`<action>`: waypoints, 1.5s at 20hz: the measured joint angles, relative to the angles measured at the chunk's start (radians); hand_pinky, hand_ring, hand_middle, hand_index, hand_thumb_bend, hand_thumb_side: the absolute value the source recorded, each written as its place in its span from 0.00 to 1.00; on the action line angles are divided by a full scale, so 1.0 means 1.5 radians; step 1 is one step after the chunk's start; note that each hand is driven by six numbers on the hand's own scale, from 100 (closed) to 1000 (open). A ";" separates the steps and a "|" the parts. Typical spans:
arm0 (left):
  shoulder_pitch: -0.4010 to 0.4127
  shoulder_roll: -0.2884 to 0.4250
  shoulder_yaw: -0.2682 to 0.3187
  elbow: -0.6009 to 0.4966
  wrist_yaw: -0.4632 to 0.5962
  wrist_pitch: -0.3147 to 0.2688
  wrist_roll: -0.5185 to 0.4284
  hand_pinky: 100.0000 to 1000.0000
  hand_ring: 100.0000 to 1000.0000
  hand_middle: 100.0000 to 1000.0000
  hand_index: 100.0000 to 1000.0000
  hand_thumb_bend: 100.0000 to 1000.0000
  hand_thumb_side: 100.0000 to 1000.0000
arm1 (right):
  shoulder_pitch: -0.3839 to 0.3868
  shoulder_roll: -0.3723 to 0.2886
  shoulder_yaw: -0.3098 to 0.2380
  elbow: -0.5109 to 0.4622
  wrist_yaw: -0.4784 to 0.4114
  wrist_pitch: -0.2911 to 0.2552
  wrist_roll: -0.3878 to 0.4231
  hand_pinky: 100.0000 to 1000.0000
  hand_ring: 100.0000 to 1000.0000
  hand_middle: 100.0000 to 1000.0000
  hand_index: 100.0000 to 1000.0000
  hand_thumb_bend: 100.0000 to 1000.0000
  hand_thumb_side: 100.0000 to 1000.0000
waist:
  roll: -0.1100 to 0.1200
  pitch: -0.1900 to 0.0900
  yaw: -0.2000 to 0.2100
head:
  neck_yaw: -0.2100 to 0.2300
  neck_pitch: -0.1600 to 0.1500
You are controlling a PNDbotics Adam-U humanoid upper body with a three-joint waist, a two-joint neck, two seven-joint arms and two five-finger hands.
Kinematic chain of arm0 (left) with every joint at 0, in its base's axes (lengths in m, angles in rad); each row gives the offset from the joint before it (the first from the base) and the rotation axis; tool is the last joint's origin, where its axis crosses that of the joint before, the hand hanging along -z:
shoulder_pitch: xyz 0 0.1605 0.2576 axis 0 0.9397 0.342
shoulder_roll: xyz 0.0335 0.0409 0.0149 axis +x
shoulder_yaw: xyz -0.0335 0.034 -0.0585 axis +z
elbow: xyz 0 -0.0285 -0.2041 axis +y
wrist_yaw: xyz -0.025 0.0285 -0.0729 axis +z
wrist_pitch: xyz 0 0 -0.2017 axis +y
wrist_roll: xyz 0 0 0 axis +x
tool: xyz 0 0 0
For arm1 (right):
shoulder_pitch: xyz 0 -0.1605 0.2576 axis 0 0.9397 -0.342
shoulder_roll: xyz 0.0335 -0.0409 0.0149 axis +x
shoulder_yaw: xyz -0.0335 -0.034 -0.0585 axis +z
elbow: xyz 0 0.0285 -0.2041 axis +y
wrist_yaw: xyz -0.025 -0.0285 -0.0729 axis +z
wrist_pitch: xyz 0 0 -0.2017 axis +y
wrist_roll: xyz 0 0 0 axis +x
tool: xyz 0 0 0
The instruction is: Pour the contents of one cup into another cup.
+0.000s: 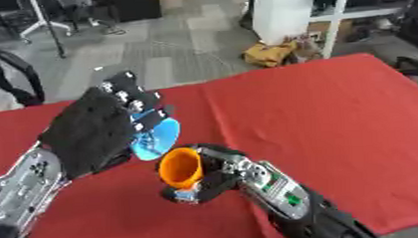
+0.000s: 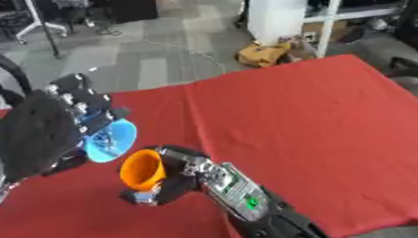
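red table (image 1: 334,111), left robot hand (image 1: 95,130) curled round tipped blue cup (image 1: 157,137), mouth rightward over upright orange cup (image 1: 180,167) in right robot hand (image 1: 216,173)

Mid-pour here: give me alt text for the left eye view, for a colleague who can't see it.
The left hand holds a tilted blue plastic cup just above an orange plastic cup gripped by the right hand, over a red tablecloth.
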 measured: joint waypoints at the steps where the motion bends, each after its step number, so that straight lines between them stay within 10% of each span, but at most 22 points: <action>1: -0.001 -0.002 0.000 0.000 0.000 0.000 0.000 0.51 0.37 0.35 0.65 0.45 0.00 | 0.000 0.000 0.000 0.000 0.000 0.000 0.000 0.65 0.50 0.52 0.69 0.25 0.00 | 0.000 0.000 0.000 | 0.000 0.000; 30: -0.013 -0.009 0.000 0.013 -0.022 0.001 0.007 0.52 0.37 0.35 0.64 0.46 0.00 | 0.000 0.000 -0.004 0.002 -0.003 0.000 0.004 0.65 0.50 0.51 0.69 0.25 0.00 | 0.000 0.000 -0.003 | -0.001 0.000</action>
